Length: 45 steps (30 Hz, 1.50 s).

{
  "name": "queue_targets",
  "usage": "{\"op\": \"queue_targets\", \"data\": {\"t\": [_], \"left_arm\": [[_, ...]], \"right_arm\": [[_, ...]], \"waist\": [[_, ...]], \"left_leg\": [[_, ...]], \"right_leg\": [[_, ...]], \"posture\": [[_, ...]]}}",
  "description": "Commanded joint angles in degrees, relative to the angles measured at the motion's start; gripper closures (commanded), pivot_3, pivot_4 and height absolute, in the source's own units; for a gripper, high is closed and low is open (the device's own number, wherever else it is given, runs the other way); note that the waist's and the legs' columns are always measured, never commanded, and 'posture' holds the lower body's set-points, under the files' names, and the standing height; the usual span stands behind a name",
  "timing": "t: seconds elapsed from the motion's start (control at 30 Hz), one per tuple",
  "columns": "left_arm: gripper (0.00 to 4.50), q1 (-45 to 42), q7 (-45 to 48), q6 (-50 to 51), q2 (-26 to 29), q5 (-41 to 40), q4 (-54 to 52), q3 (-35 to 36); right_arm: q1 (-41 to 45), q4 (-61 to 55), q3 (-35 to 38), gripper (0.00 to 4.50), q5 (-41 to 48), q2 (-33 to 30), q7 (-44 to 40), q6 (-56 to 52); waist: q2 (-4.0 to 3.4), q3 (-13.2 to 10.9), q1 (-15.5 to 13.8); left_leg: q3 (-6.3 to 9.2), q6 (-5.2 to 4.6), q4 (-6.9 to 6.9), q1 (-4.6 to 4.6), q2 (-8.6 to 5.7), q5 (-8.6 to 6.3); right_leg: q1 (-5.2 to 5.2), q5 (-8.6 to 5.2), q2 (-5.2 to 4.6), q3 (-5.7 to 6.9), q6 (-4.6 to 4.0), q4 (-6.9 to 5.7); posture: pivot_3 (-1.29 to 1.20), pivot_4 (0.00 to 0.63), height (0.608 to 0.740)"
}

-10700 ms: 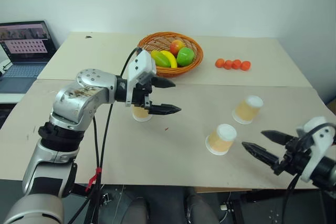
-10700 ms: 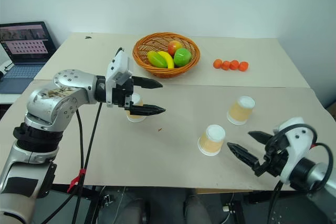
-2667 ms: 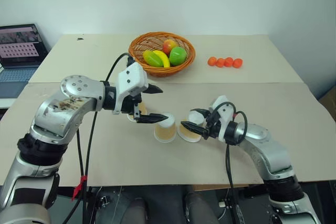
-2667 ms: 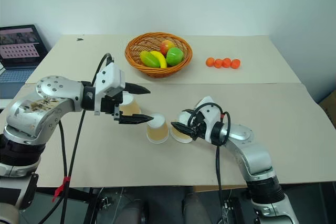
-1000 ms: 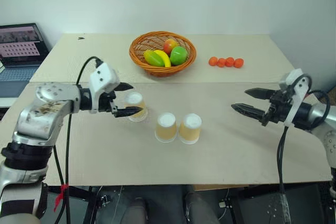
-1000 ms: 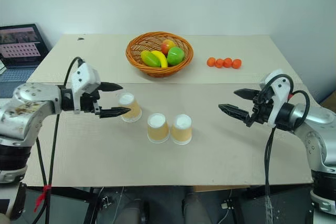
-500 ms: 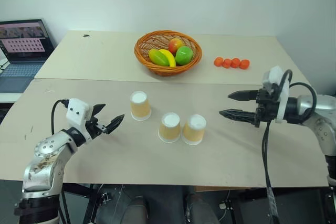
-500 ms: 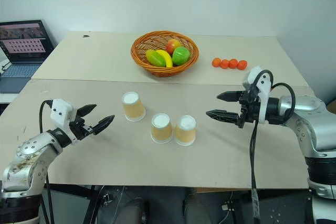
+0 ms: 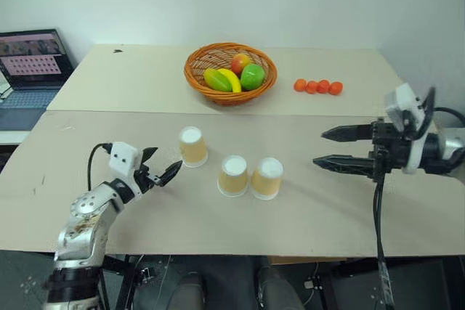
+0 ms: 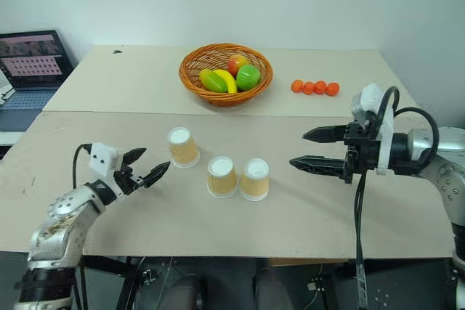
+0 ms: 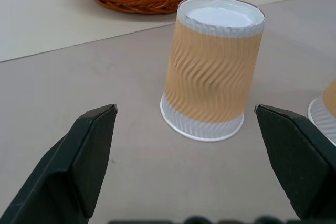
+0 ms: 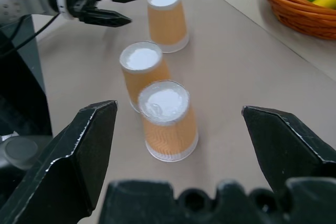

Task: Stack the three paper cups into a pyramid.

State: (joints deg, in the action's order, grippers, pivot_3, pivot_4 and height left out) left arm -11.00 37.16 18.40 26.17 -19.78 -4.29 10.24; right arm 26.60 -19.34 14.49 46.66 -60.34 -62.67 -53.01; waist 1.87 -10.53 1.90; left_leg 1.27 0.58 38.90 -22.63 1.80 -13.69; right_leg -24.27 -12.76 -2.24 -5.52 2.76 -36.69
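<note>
I see three tapered tan paper cups, all upside down on the pale counter (image 9: 327,208): two (image 9: 233,176) (image 9: 267,178) touching side by side, the third cup (image 9: 192,146) alone just to their left and farther back. My left gripper (image 9: 161,170) sits low beside that lone cup, jaws spread, cup ahead between them, untouched. My right gripper (image 9: 335,147) hovers well right of the pair, jaws spread, empty.

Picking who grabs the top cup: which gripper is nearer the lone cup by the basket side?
Left. The left gripper sits open just beside the lone cup; the right gripper is open across the table, beyond the cup pair.
</note>
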Motion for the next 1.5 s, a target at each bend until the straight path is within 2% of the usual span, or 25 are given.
{"op": "queue_targets", "data": {"t": [0.03,0.4,0.6,0.63,0.67,0.73,0.77,0.8,1.0,1.13,1.33,1.5], "left_arm": [[0.0,-3.59,0.67,-3.45,-0.58,0.55,1.92,-1.19],[0.0,-12.66,0.29,-7.18,-4.9,2.46,8.32,-5.63],[0.0,-12.76,-0.04,-9.18,-5.71,3.83,10.57,-6.95],[0.54,-12.49,0.02,-9.48,-5.67,4.09,10.56,-7.18],[0.77,-12.16,-0.01,-9.83,-5.61,4.37,10.54,-7.28],[1.57,-11.81,-0.05,-10.09,-5.5,4.65,10.37,-7.33],[1.83,-11.87,-0.19,-10.16,-5.48,4.67,10.42,-7.25],[1.91,-11.94,-0.29,-10.21,-5.47,4.66,10.49,-7.21],[1.91,-15.36,-0.64,-9.09,-5.1,4.33,8.95,-7.27],[1.91,-22.52,0.5,-1.51,-4.52,0.93,5.38,-7.6],[1.91,-31.58,12.29,12.46,0.18,-7.71,-0.06,-10.93],[1.91,-37.88,18.4,17.62,1.84,-10.71,-0.3,-13.44]], "right_arm": [[1.36,-2.56,4.03,0.07,2.9,-1.91,1.3,-1.52],[2.29,-5.07,5.61,0.07,5.74,-3.76,6.24,-4.78],[1.17,-5.16,7.38,0.07,6.44,-4.98,7.06,-5.01],[0.96,-5.11,7.65,0.0,6.55,-5.07,7.06,-4.98],[0.58,-4.85,7.88,0.0,6.21,-5.18,7.0,-4.59],[-0.26,-4.57,8.47,0.0,5.91,-5.37,6.79,-4.05],[-0.7,-4.47,8.64,0.0,5.63,-5.46,6.66,-3.66],[-0.98,-4.45,8.74,0.0,5.5,-5.51,6.59,-3.42],[-2.81,-4.27,9.53,0.0,4.91,-5.12,6.22,-2.06],[-4.33,-4.76,10.4,0.0,4.83,-4.88,6.44,-1.44],[-11.73,-7.78,18.44,0.0,6.93,-5.04,4.88,-2.99],[-18.18,-11.17,24.65,0.0,8.07,-3.19,6.68,-3.82]], "waist": [[0.05,0.02,-0.03],[0.06,0.03,0.12],[0.06,0.03,0.19],[0.06,0.03,0.19],[0.06,0.03,0.17],[0.06,0.03,0.13],[0.06,0.03,0.12],[0.06,0.03,0.13],[0.06,0.03,0.12],[0.09,0.01,-0.17],[0.08,0.02,-0.54],[0.08,0.01,-0.85]], "left_leg": [[0.0,0.0,0.0,0.0,0.0,0.0],[-0.02,0.0,0.0,-0.04,0.0,0.0],[-0.02,0.0,-0.01,-0.04,-0.02,0.0],[-0.02,0.0,-0.01,-0.04,-0.01,0.0],[-0.01,0.0,-0.01,-0.04,-0.01,0.0],[-0.01,0.0,-0.01,-0.04,-0.01,0.0],[-0.01,0.0,-0.01,-0.04,-0.01,0.0],[-0.02,0.0,-0.01,-0.04,-0.01,0.0],[-0.01,0.0,0.0,-0.04,-0.01,0.0],[0.03,0.0,0.02,-0.12,-0.02,0.0],[0.06,0.0,-0.01,-0.21,-0.04,0.0],[0.06,0.0,-0.02,-0.24,-0.05,0.0]], "right_leg": [[0.01,0.0,0.0,0.0,0.0,0.02],[0.0,0.06,-0.01,-0.04,-0.09,0.05],[0.0,0.06,-0.01,-0.04,-0.09,0.05],[0.0,0.06,-0.01,-0.04,-0.09,0.05],[-0.01,0.06,-0.01,-0.04,-0.09,0.06],[0.0,0.06,-0.01,-0.04,-0.08,0.05],[0.01,0.06,-0.01,-0.04,-0.09,0.06],[0.0,0.05,-0.01,-0.04,-0.08,0.05],[0.0,0.0,-0.01,-0.04,0.01,0.04],[-0.02,-0.06,0.0,0.0,0.14,0.04],[-0.06,-0.04,0.0,0.03,0.13,0.1],[-0.08,-0.09,-0.01,0.03,0.22,0.15]], "posture": [[0.0,0.15,0.734],[0.0,0.15,0.734],[0.0,0.15,0.734],[0.0,0.15,0.734],[0.0,0.15,0.734],[0.0,0.15,0.734],[0.0,0.15,0.734],[0.0,0.15,0.734],[0.0,0.15,0.734],[0.0,0.15,0.734],[0.0,0.15,0.734],[0.0,0.15,0.734]]}}
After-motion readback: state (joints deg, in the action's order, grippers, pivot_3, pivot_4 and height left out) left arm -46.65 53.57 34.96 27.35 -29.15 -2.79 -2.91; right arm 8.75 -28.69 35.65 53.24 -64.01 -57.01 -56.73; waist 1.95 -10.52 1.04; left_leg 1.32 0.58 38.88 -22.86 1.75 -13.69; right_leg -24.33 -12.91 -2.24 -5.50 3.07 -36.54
